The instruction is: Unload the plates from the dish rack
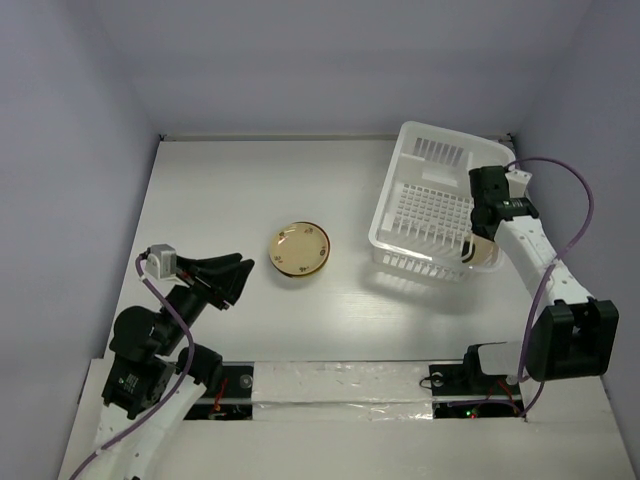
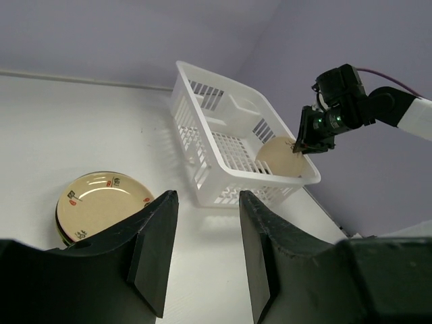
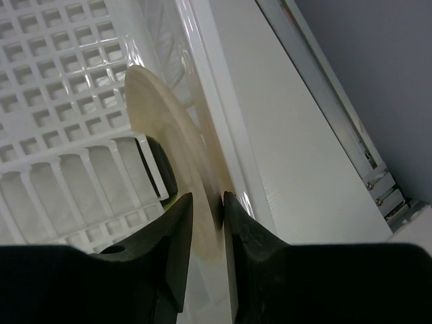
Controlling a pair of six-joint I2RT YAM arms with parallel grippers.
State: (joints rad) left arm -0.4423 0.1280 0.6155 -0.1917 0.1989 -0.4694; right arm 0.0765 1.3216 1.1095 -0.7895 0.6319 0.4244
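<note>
The white dish rack (image 1: 425,205) (image 2: 202,135) stands at the right of the table. A cream plate (image 3: 158,115) (image 2: 278,157) (image 1: 482,256) leans on edge in the rack's near right corner. My right gripper (image 3: 208,197) (image 1: 478,240) reaches down over that corner, its jaws straddling the plate's rim and still open around it. Behind the cream plate shows a dark rounded thing with a greenish edge (image 3: 164,174). A patterned yellow plate (image 1: 300,248) (image 2: 101,201) lies flat on the table on a dark plate. My left gripper (image 2: 208,196) (image 1: 238,283) hovers open and empty left of it.
The rack's floor (image 3: 61,81) is an open white lattice. The rack's right wall (image 3: 216,135) runs just beside my right finger. Grey walls close in the table at the back and sides. A taped strip (image 1: 340,385) crosses the near edge between the arm bases.
</note>
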